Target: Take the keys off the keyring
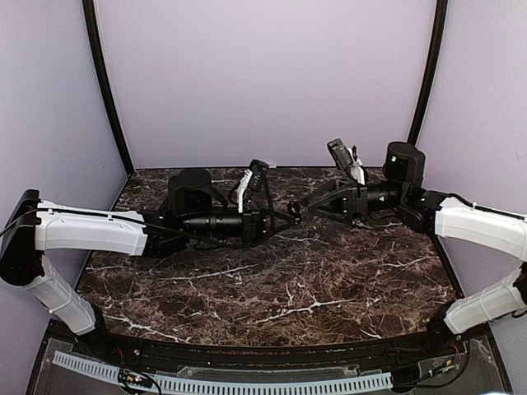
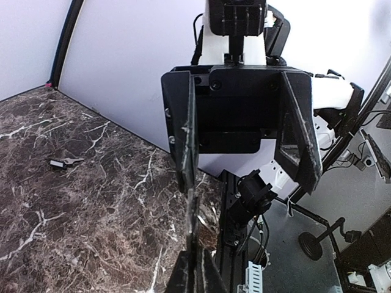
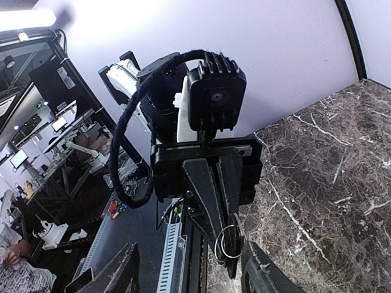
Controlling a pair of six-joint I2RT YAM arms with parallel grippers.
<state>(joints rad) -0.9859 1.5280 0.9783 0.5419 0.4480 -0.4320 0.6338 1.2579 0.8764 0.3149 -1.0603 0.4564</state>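
Under the left tool (image 1: 284, 218) and the right tool (image 1: 303, 206) spreads a dark brown marble worktop (image 1: 272, 296) veined in white. Behind both rises a plain lavender backdrop (image 1: 263, 74), with one curved black pole (image 1: 105, 82) far out to the left tool's left and a second pole (image 1: 428, 74) to the right tool's right. Well nearer than the tools, a white slotted cable duct (image 1: 222, 383) runs along the worktop's near edge, and past the right tool a black round-based stand (image 2: 316, 244) sits on a grey floor (image 2: 278, 262).

A key (image 2: 65, 162) lies on the table (image 2: 91, 232), apart from the keyring (image 3: 227, 244).
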